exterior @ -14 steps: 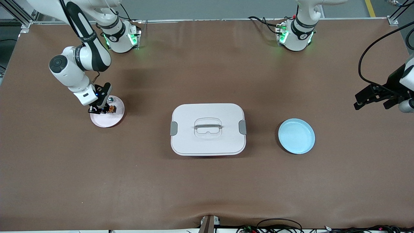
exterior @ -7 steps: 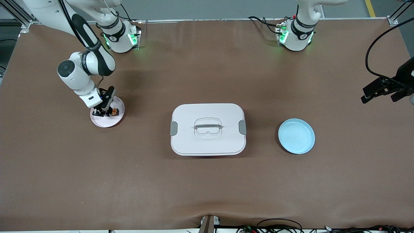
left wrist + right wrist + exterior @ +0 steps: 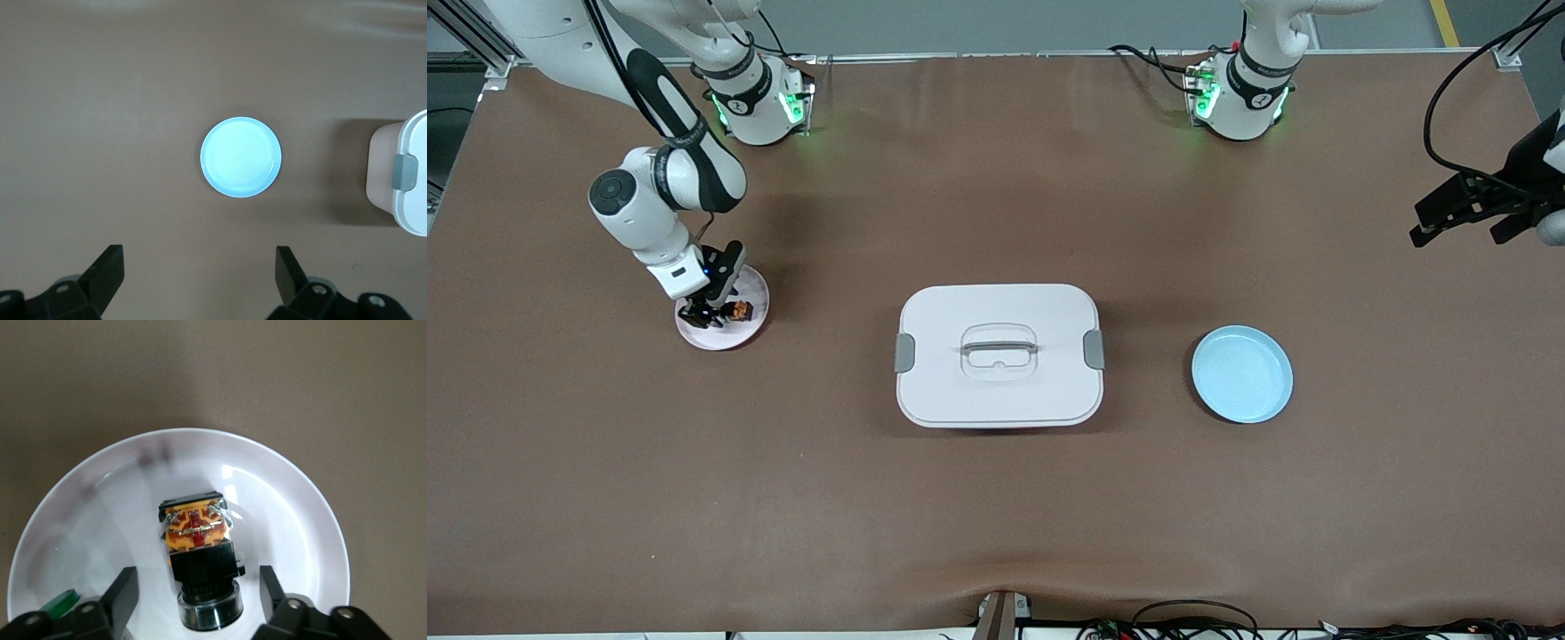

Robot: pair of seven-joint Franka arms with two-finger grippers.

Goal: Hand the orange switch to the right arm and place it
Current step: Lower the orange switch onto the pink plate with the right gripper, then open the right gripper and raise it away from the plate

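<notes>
Right gripper (image 3: 704, 313) sits low over the pink plate (image 3: 754, 286), which lies toward the right arm's end of the bench (image 3: 996, 516), roughly midway between the bench's base-side edge and its camera-side edge. In the right wrist view the fingers (image 3: 123, 590) stand spread, one on each side of the orange switch (image 3: 198, 543), with visible gaps; nothing is gripped. The switch lies on its side in the plate, orange body up the plate, black section and round clear cap toward the gripper. A green object (image 3: 59, 603) shows at the plate's rim, next to one finger; what it is cannot be told.

Left gripper (image 3: 1463, 213) hangs in the air over the bench edge at the left arm's end, fingers (image 3: 107, 270) wide apart, holding nothing. Left arm is still moving.

White lidded container (image 3: 999, 356) with grey clips sits mid-bench. Light blue plate (image 3: 1242, 373) lies beside it, toward the left arm's end.
</notes>
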